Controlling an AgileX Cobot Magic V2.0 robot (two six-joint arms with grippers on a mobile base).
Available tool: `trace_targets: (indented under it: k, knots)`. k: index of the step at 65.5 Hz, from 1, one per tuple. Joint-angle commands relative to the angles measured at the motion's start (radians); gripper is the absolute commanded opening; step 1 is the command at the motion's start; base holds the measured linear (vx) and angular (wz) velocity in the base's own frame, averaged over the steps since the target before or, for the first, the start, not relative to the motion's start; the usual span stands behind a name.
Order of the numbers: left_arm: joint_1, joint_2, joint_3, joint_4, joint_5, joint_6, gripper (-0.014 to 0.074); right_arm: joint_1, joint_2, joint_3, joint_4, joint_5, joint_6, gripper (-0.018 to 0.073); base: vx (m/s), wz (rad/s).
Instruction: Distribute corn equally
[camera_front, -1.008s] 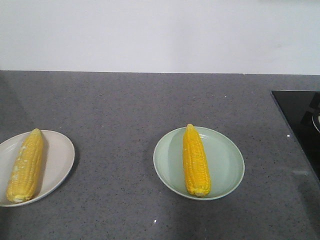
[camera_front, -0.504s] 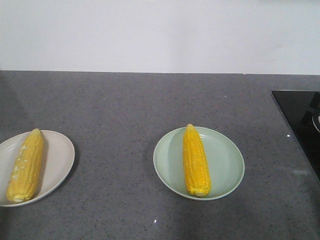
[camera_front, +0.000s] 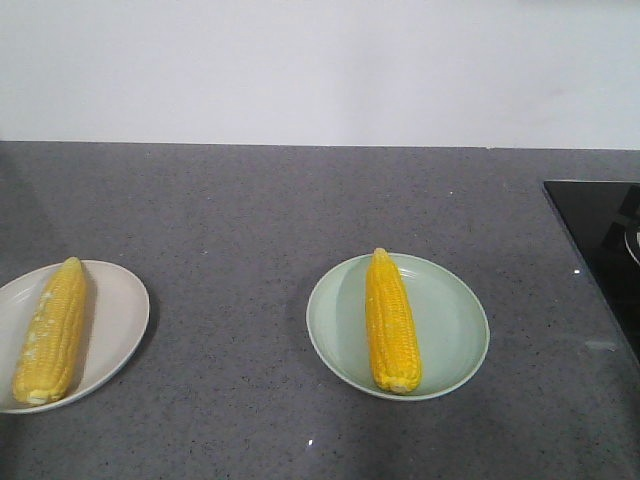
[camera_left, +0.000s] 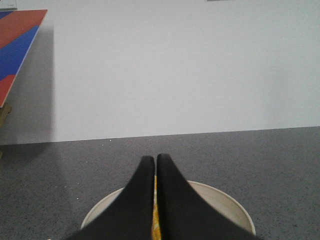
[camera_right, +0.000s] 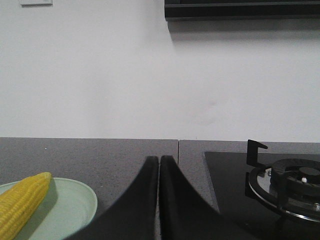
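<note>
One yellow corn cob (camera_front: 50, 332) lies lengthwise on the cream plate (camera_front: 122, 320) at the left edge of the front view. A second corn cob (camera_front: 391, 320) lies on the pale green plate (camera_front: 455, 330) near the middle. In the left wrist view my left gripper (camera_left: 154, 159) is shut and empty, held above the cream plate (camera_left: 220, 197); a sliver of corn (camera_left: 155, 220) shows beneath its fingers. My right gripper (camera_right: 159, 159) is shut and empty, to the right of the green plate (camera_right: 75, 202) with its corn (camera_right: 22, 202). Neither gripper appears in the front view.
The plates rest on a grey speckled countertop (camera_front: 240, 230) against a white wall. A black glass hob (camera_front: 600, 240) with a gas burner (camera_right: 292, 182) occupies the right side. A red and blue board (camera_left: 17, 40) leans at the far left.
</note>
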Motion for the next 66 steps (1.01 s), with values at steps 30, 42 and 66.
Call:
trace_targets:
  k: [30, 42, 66]
  knots:
    - [0.000, -0.018, 0.014, -0.010, -0.071, -0.002, -0.0006, -0.004, 0.011, 0.008, -0.005, -0.079, 0.006, -0.0011, 0.00, 0.00]
    - [0.000, -0.018, 0.014, -0.010, -0.071, -0.001, -0.0006, -0.004, 0.011, 0.008, -0.005, -0.079, 0.006, -0.0011, 0.00, 0.00]
    - [0.000, -0.018, 0.014, -0.010, -0.071, -0.001, -0.0006, -0.004, 0.011, 0.008, -0.005, -0.079, 0.006, -0.0011, 0.00, 0.00]
